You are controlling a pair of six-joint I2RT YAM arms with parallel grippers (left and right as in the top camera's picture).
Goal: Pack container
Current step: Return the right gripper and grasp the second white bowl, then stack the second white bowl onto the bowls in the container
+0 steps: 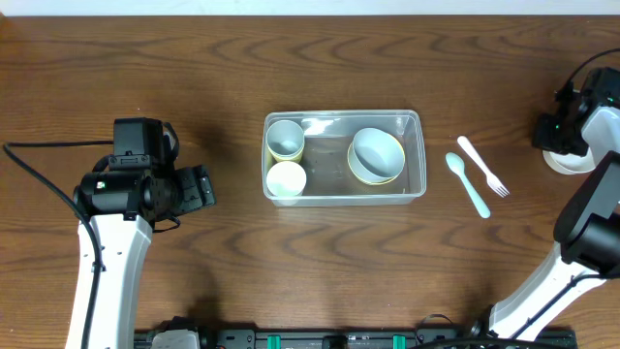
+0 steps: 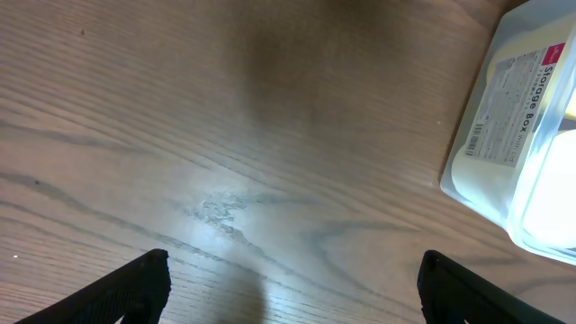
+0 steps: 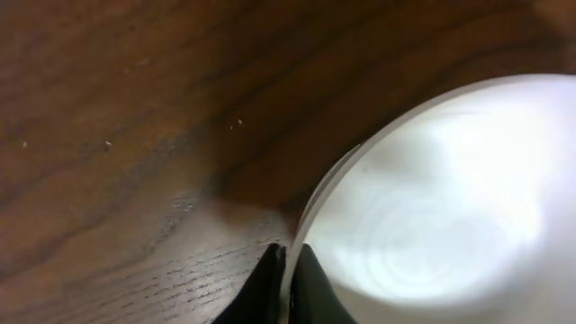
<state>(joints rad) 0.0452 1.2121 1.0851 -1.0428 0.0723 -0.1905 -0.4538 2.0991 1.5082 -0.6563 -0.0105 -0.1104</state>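
Container (image 1: 343, 197) is seen mid-table (image 1: 291, 271), partly packed; rim of white bowl (image 3: 432, 216) is clenched by right gripper (image 3: 288, 270) far right; left gripper (image 2: 292, 274) is held spread, empty; lift-and-carry into container is judged next.

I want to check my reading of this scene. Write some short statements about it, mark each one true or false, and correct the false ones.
1. The container has cups inside. True.
2. The blue spoon lies inside the container. False: it lies on the table to the container's right, beside the white fork.
3. The left gripper holds a cup. False: it is open over bare table.
4. The right gripper is shut on the rim of a white bowl. True.
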